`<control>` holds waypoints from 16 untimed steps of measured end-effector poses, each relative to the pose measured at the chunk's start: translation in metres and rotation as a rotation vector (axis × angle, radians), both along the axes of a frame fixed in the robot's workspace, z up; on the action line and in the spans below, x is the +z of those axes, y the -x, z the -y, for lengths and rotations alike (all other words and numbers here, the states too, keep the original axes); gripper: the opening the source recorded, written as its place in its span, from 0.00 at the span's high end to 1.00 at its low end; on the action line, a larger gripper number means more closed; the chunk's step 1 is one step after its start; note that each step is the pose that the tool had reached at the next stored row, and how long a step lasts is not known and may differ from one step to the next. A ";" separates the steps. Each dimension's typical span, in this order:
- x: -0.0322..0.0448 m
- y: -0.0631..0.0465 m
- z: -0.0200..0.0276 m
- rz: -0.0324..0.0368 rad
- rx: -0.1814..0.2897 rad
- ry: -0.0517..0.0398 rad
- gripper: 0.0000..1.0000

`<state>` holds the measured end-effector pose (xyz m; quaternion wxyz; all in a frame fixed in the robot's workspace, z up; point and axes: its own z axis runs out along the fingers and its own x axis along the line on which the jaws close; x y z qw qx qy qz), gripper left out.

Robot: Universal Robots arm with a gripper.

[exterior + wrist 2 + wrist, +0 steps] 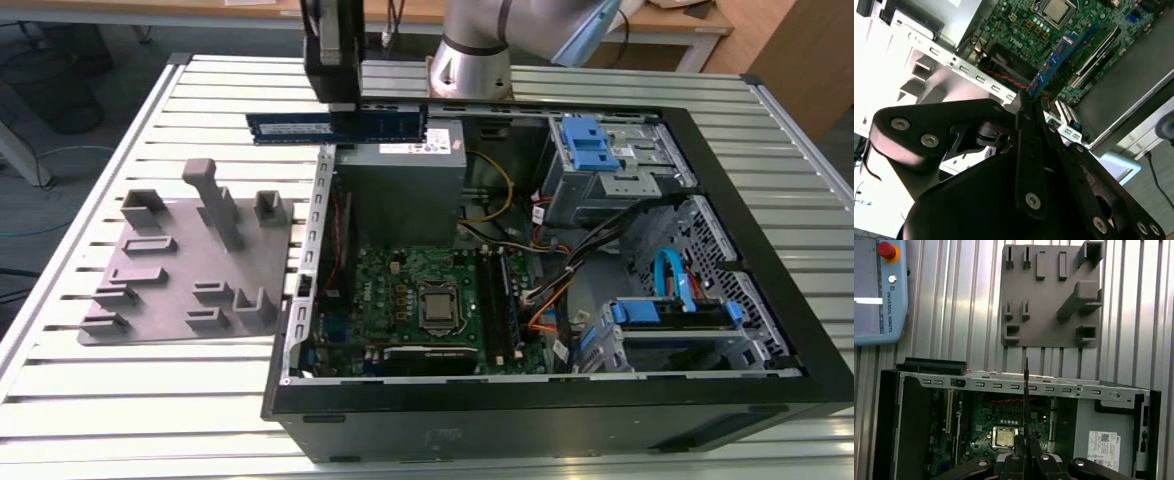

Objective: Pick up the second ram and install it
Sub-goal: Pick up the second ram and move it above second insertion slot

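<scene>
Jaws clenched on second ram [278, 128], white label showing, over open computer case [534, 420].

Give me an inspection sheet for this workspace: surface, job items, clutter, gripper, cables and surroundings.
Surface: ribbed silver metal table, carrying an open black computer case.
Job's things: thin blue memory stick with a white label, held level in the air near the case's edge; green motherboard lies inside the case.
Clutter: grey plastic fixture plate with upright blocks, on the table at the exterior view's left of the case.
Gripper: black gripper, shut on the memory stick.
Cables: blue flat cable plus orange, yellow and black wires, all inside the case.
Surroundings: wooden desks beyond the table; grey-blue handheld pendant with a red button near the case.
</scene>
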<state>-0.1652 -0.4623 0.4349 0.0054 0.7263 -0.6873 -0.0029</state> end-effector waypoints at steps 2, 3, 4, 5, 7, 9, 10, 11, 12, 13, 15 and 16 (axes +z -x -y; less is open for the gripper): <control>-0.0038 -0.006 0.0000 0.0000 0.000 -0.0001 0.86; -0.0056 -0.008 0.0000 0.0000 0.000 -0.0001 0.86; -0.0073 -0.011 0.0000 0.0000 0.000 0.0000 0.86; -0.0091 -0.014 0.0000 0.0000 0.000 0.0001 0.86; -0.0129 -0.020 0.0000 0.0001 0.000 -0.0001 0.86; -0.0164 -0.026 0.0000 -0.0001 0.000 0.0001 0.86; -0.0182 -0.028 0.0000 0.0000 0.000 0.0001 0.86; -0.0201 -0.031 0.0000 0.0000 0.000 0.0000 0.86; -0.0220 -0.034 0.0000 0.0001 0.000 -0.0001 0.86; -0.0237 -0.037 0.0000 0.0000 0.000 -0.0001 0.86; -0.0273 -0.042 0.0000 0.0000 0.000 0.0001 0.86; -0.0291 -0.045 0.0000 0.0000 0.000 0.0000 0.86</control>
